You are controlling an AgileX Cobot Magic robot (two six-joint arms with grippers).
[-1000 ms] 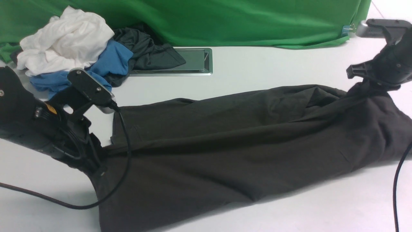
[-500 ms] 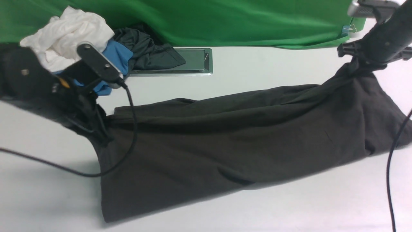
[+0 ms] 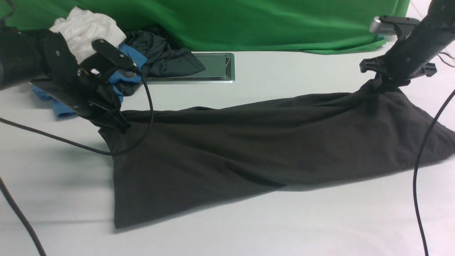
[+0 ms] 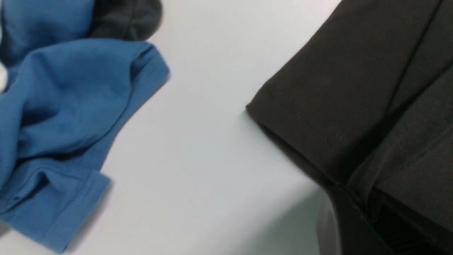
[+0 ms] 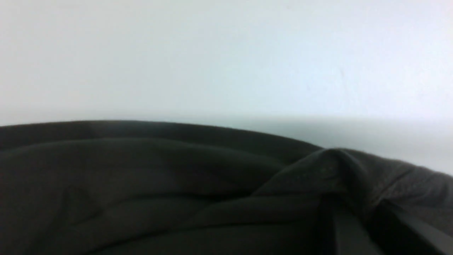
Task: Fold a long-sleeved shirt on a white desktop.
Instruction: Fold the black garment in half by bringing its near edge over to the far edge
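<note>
Wide matte white counter. Across the middle, large charcoal-black long-sleeved shirt, near edge lying flat. Far left: crumpled white garment, blue garment and dark grey garment heaped together, overlapping a metal-framed rectangular hatch.

Left arm: bulky matte black housing, small screw head showing. Left pincer black. Left camera: flat black plate over a silver body, with a thin black left cable running from it.
Right arm: black. Right camera silver on a black bracket. Right cable black. Right pincer black.
</note>
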